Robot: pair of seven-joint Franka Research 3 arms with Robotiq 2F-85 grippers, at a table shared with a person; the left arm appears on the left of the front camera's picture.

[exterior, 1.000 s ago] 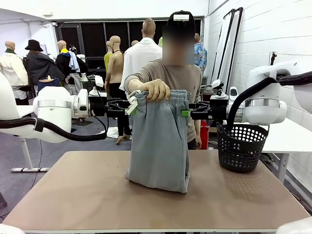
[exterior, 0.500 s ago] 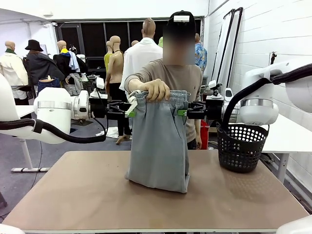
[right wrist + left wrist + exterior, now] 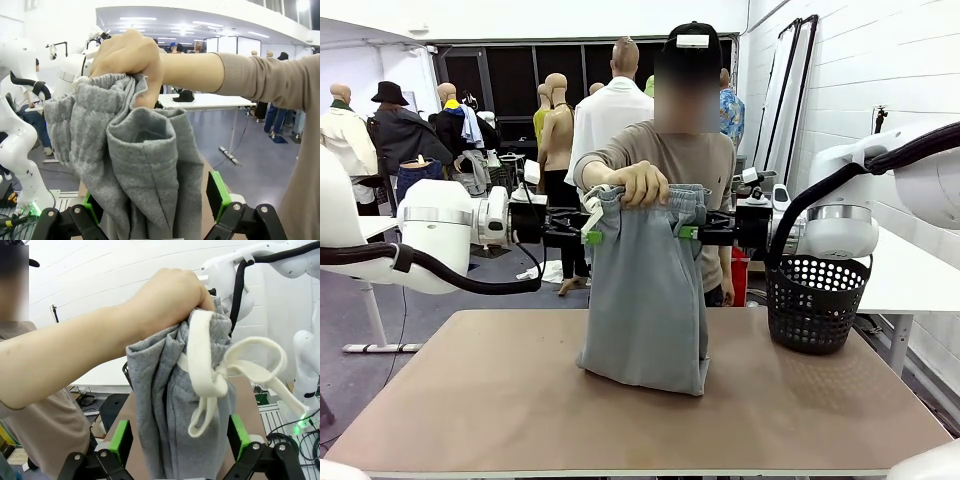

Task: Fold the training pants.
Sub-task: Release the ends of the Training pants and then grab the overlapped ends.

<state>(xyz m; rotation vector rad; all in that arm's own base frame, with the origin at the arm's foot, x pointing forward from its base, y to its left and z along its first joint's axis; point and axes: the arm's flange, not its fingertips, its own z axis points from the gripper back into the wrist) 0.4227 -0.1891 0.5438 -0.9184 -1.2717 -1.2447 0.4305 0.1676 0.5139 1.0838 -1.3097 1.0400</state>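
Observation:
A person across the table holds the light grey training pants [image 3: 645, 300] up by the bunched waistband in one hand [image 3: 638, 185], and the lower end rests on the table. My left gripper [image 3: 590, 228] is open at the left edge just below the waistband. In the left wrist view the pants [image 3: 170, 405] and white drawstring [image 3: 215, 375] hang between the green pads [image 3: 120, 437] of that gripper [image 3: 177, 440]. My right gripper [image 3: 686, 232] is open at the right edge. In the right wrist view the fabric [image 3: 145, 165] fills the gap between its fingers [image 3: 217, 192].
A black perforated basket [image 3: 812, 305] stands at the table's right rear corner, under my right arm. The brown tabletop [image 3: 470, 400] lies bare in front of and beside the hanging pants. The person stands close behind the far edge.
Both grippers have closed in sideways on the pants, the right one moving left and the left one slightly right. The person's hand and the pants have stayed still.

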